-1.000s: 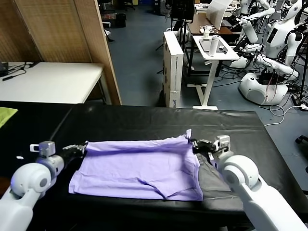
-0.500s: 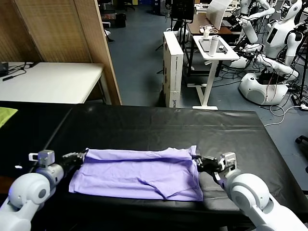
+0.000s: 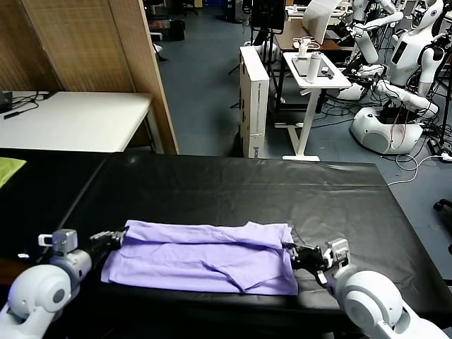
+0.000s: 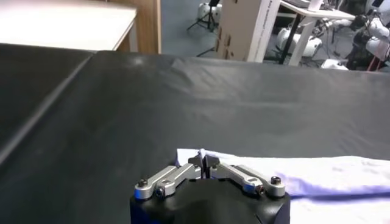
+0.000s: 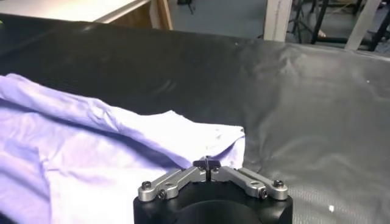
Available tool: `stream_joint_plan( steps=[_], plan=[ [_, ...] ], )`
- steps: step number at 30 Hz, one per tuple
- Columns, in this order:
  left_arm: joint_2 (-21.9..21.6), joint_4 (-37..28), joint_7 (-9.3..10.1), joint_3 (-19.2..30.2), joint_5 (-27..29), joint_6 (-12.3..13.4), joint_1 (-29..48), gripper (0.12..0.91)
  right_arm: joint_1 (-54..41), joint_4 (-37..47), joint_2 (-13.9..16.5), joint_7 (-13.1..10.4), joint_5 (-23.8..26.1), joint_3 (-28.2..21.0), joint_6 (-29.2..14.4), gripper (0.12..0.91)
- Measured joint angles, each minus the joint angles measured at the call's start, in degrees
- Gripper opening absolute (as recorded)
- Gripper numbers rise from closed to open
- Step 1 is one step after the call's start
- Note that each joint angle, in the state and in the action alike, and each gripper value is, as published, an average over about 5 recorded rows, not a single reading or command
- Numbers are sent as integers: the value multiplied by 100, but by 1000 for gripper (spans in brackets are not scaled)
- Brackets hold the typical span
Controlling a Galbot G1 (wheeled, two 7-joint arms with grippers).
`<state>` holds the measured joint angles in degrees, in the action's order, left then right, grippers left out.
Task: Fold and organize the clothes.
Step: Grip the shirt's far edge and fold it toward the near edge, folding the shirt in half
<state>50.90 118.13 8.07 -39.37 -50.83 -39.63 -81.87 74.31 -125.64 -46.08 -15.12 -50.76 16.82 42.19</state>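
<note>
Two pincers (image 3: pixel 116 237) (image 3: pixel 291 252) pinching folded lavender T-shirt (image 3: pixel 205 256)

From the head view you look forward and down over the black table (image 3: pixel 233 187), with the white desk (image 3: pixel 70 119) and the lab floor beyond its far edge. Your left wrist view sits low and close behind the left gripper (image 4: pixel 204 162), facing across the tabletop toward the far edge. Your right wrist view sits just as close behind the right gripper (image 5: pixel 208 165), facing the same way. All three views share the table surface and the T-shirt (image 3: pixel 205 256), whose opposite ends appear in the two wrist views.
</note>
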Motion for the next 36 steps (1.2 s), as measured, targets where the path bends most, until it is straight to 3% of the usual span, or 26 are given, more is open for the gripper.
stream_joint_plan(
  steps=[13,36],
  plan=[
    [31,-78,9,-203,-10,10,-125,189,91,75,7,48,73,-31,0,139],
    [272,397,167,-630,-63,-56,-727,189,60,102,115,102,45,-68,0,139]
  ],
)
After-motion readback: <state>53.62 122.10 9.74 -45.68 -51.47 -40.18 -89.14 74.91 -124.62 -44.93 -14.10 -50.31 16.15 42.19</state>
